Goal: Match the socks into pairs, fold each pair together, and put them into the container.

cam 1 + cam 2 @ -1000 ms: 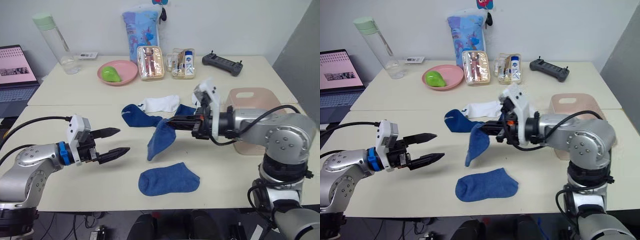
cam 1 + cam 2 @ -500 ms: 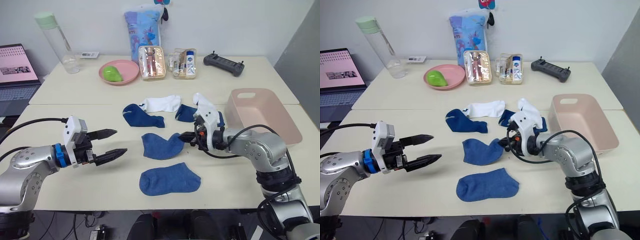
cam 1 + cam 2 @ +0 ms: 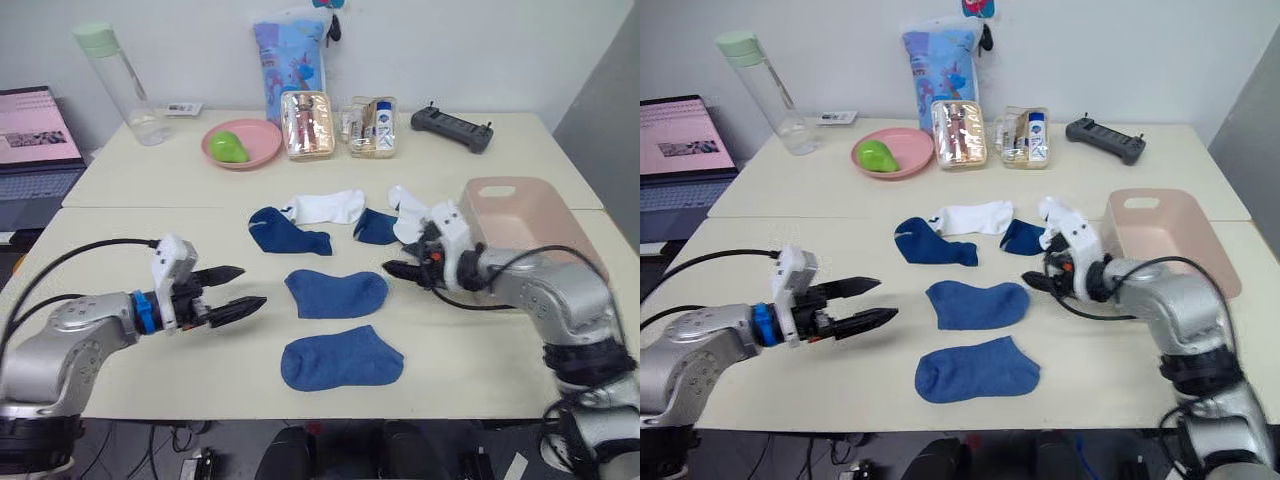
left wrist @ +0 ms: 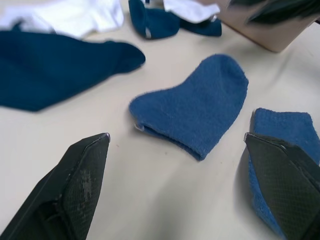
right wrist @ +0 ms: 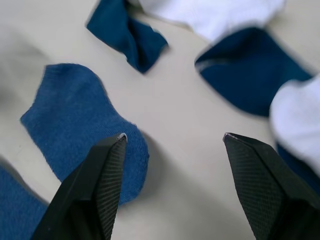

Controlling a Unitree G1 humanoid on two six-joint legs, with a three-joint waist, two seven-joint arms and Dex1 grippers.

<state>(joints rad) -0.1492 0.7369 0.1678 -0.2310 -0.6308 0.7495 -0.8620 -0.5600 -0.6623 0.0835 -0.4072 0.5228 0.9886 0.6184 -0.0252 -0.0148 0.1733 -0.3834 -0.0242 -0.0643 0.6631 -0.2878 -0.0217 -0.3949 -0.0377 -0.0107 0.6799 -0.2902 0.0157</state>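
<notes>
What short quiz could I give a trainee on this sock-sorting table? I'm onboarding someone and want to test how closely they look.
1. True or false: the pink container already holds a sock.
2. Multiple choice: the right gripper is A) shut on a sock, B) open and holding nothing, C) inside the container.
3. Which two socks look like the nearest match lying side by side?

Key: 1. False. 2. B. 3. The middle blue sock and the near blue sock, between the right gripper and the open left gripper.

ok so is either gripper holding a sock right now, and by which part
Nothing is held. The left gripper and right gripper are both open and empty; the blue sock lies flat on the table.
</notes>
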